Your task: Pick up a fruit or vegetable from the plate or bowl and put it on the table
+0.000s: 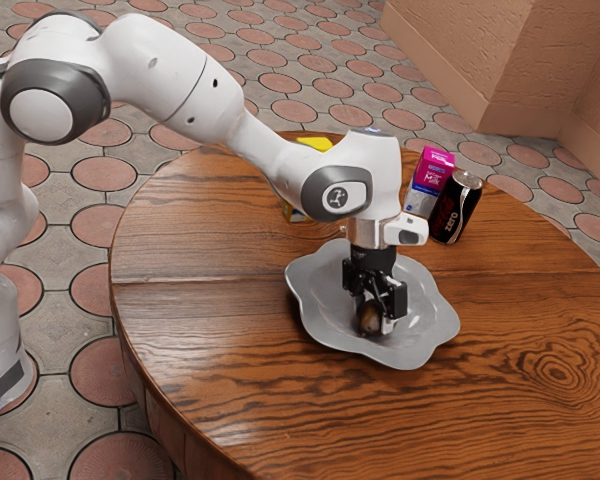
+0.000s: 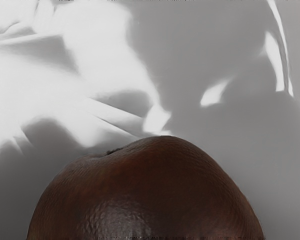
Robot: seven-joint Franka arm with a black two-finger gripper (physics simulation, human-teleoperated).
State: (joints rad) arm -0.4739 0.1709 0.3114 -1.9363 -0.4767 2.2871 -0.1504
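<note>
Cannot tell jaws clamped from jaws loose at the brown fruit, low in the grey plate under the gripper; might slip free on lifting if pinched off-centre.

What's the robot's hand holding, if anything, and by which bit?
I can't tell whether my gripper has hold of anything. It is down at the round brown food in the grey dish, but its grip isn't clear.
</note>
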